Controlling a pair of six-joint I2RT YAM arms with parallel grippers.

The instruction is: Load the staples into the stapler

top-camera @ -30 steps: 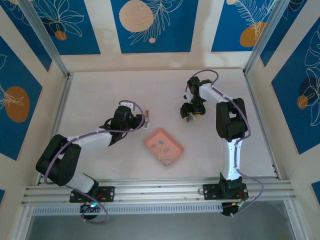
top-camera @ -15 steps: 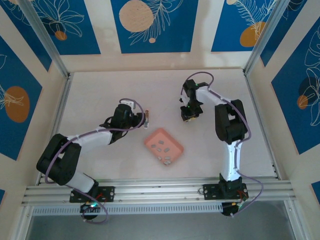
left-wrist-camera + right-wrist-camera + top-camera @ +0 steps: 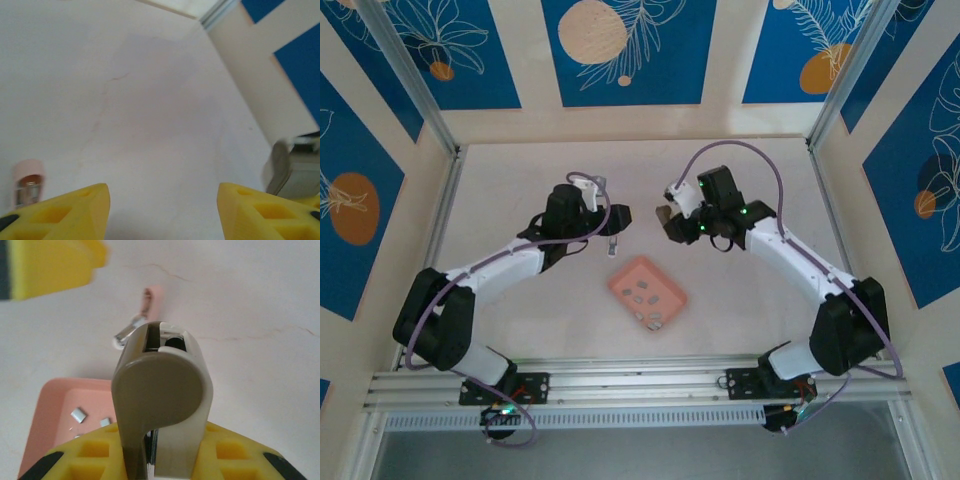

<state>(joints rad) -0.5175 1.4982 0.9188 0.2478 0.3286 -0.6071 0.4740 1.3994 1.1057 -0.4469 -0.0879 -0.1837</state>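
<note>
Staples [image 3: 78, 414] are sitting loose in the shallow pink tray [image 3: 665, 292], mid-table btwn the two arms. They're looking like tiny short grey metal strips, a bit shiny, scattered flat on the tray floor. Imo they're gonna be super light and stiff but easy to snap apart, and prob sliding around on that smooth plastic. So I'd be pinching one strip across its long sides, not by the ends. Right gripper [image 3: 670, 222] is clamping the stapler [image 3: 162, 385], a grey-beige one w/ its rounded end facing the wrist cam, just past the tray. Left gripper [image 3: 162, 212] is spread wide w/ nothing in it, hovering near a small pink capsule-ish piece [image 3: 27, 182].
</note>
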